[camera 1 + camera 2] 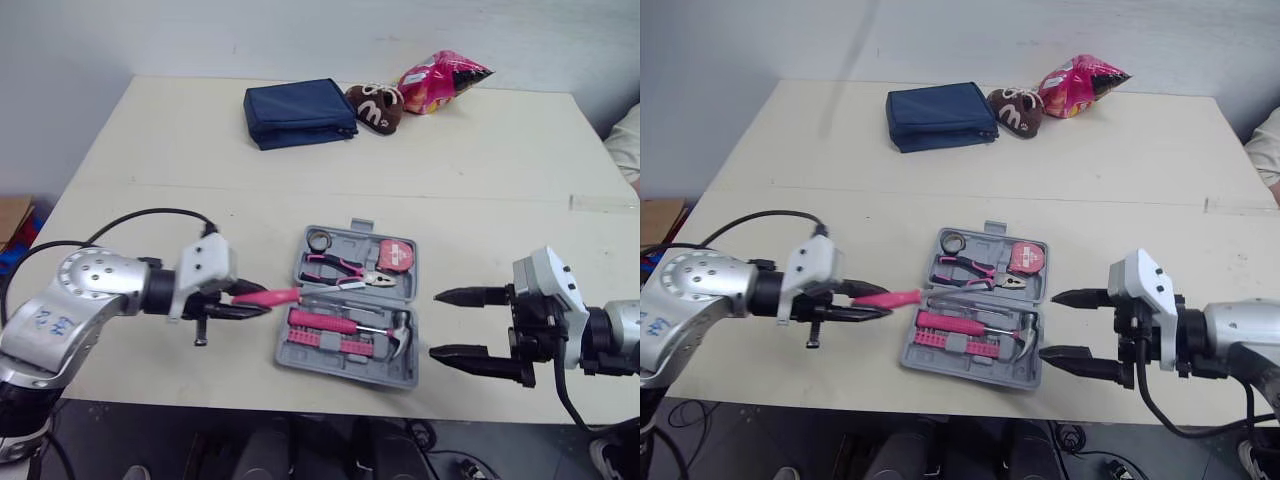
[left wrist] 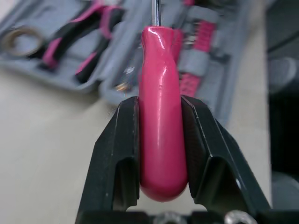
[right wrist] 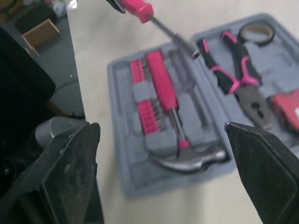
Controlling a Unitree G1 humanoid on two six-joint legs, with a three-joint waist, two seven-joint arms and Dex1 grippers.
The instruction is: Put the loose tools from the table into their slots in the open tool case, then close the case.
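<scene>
Found left gripper (image 1: 245,303) with fingers pinching the screwdriver (image 1: 270,296) by its pink handle, just off the left edge of the tool case (image 1: 400,378), above the counter (image 1: 480,160). Judged good seating to require the shaft parallel to its free slot, lowered flat, released only once bedded. Noted long axis near level, running left to right, tip pointing over the case middle. Found right gripper (image 1: 435,324) beyond the case's right edge, fingers spread, empty.
</scene>
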